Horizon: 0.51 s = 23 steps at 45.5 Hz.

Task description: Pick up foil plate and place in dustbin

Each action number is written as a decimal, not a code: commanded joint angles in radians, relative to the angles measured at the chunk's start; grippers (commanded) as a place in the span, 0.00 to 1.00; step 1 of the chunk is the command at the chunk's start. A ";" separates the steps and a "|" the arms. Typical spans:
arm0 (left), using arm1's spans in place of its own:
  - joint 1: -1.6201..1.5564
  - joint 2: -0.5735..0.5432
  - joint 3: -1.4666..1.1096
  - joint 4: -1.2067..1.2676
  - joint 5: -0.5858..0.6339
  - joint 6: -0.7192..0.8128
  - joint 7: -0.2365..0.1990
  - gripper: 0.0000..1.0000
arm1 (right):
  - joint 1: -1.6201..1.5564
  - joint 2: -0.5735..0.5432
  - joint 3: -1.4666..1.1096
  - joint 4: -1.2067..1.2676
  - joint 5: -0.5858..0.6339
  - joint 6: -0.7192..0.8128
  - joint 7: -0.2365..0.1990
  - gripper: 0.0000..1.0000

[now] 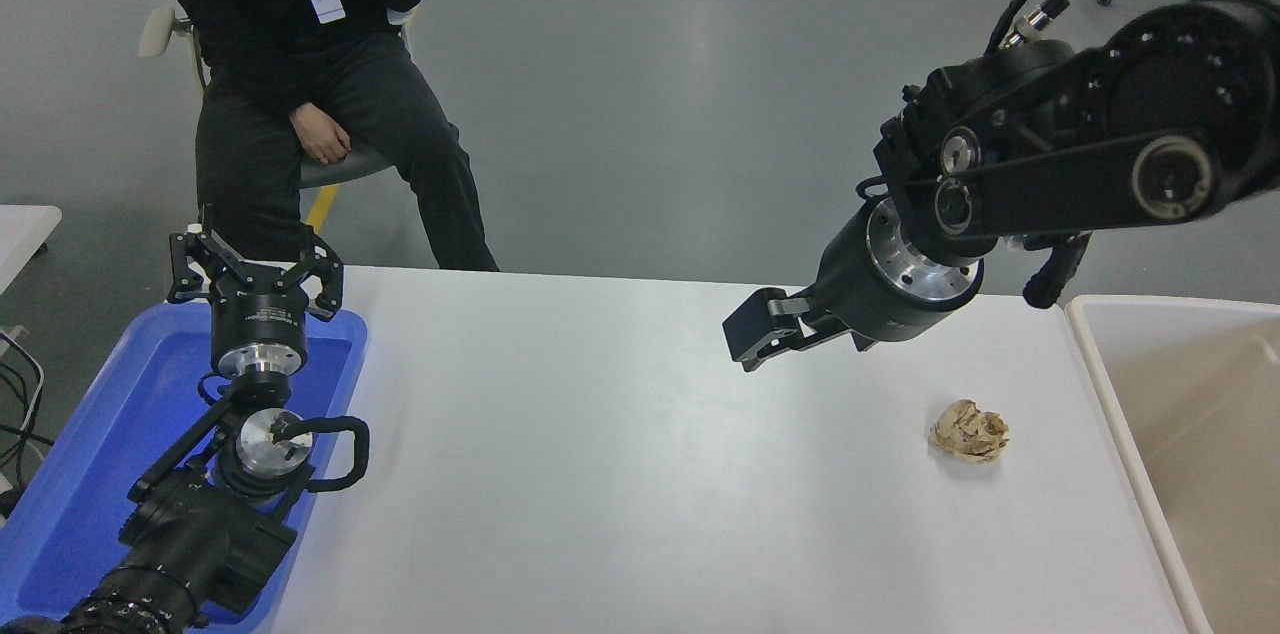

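1. Head view: the right claw point(752, 339) reaches in from the upper right and hangs above the worktop's point(600, 474) far centre-right, pointing left and down. Its fingers are wide open with nothing between them, though the angle is poor.
2. The left claw point(254, 266) is at the lower left over the blue tray point(90, 474), prongs spread, empty.
3. Open worktop lies between the arms; a crumpled brown paper ball point(968, 430) sits at right, near the dustbin point(1110, 394).
4. The dustbin, beige with a pale rim, fills the lower right corner. No foil plate shows in this view.
5. A seated person point(310, 84) is at upper left.
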 commanded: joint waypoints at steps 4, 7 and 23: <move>0.000 0.000 0.000 0.000 0.000 -0.001 0.000 0.99 | -0.022 0.006 -0.009 -0.064 0.167 0.024 -0.080 1.00; 0.000 0.000 0.000 0.000 0.000 -0.001 0.000 0.99 | -0.022 0.004 -0.031 -0.064 0.166 0.029 -0.082 1.00; 0.000 0.000 0.000 0.000 0.000 -0.001 0.000 0.99 | -0.005 -0.017 -0.123 -0.063 0.078 0.219 -0.079 1.00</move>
